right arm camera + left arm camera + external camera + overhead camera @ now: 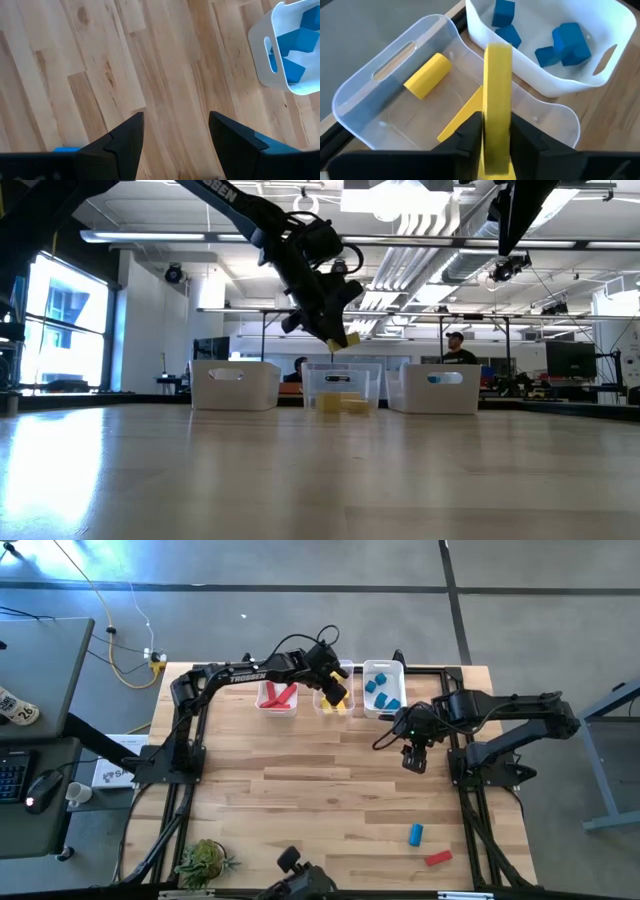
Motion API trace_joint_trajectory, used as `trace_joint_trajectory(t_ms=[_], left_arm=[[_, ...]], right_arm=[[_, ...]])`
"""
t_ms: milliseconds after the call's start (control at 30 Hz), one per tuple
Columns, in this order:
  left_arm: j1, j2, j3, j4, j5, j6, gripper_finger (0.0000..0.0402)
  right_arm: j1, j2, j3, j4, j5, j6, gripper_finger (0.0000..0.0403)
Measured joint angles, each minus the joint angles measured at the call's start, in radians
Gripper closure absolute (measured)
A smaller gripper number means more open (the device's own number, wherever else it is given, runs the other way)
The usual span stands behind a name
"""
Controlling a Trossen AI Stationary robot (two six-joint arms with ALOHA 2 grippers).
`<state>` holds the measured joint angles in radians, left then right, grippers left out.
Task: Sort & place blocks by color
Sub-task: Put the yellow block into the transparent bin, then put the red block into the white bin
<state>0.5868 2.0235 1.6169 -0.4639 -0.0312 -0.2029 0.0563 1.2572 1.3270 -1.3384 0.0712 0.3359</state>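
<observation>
Three bins stand in a row at the table's far edge: one with red blocks point(278, 696), a middle one point(334, 700) with yellow blocks point(426, 75), and one with blue blocks point(382, 690). My left gripper point(335, 685) hangs over the middle bin, shut on a yellow bar point(498, 100). My right gripper point(414, 758) is open above bare table, right of centre, near the blue bin point(287, 50). A blue cylinder point(416, 833) and a red block point(438, 858) lie near the table's near right corner. My left gripper pinches the yellow bar between its two fingers point(470, 135), near one end point(496, 145). The rest of the bar sticks out past the fingertips, along them. The bar is lifted clear above the middle bin, slanting down toward it, as the low view shows point(340, 340).
A small potted plant point(205, 860) sits at the near left corner. A dark camera mount point(300, 875) stands at the near edge. Bare wood lies across the table's middle and left. A person stands in the room far behind the bins point(455, 345).
</observation>
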Motion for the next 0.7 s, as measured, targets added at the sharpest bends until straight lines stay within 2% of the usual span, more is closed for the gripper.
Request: trace_joint_trajectory(t_ms=[367,500,700], left_arm=[[0.007,0.000,0.005,-0.015,0.007,0.021,0.0263],[-0.001,0.000,0.044,-0.074,0.065,0.022,0.0258],[-0.062,-0.006,0.096,-0.201,0.072,0.023,0.0261]], right_arm=[[0.012,0.000,0.000,-0.003,-0.040,0.053,0.0192],[0.066,0.000,0.000,-0.006,-0.064,0.052,0.0192],[0.192,0.000,0.000,-0.005,-0.065,0.082,0.0192]])
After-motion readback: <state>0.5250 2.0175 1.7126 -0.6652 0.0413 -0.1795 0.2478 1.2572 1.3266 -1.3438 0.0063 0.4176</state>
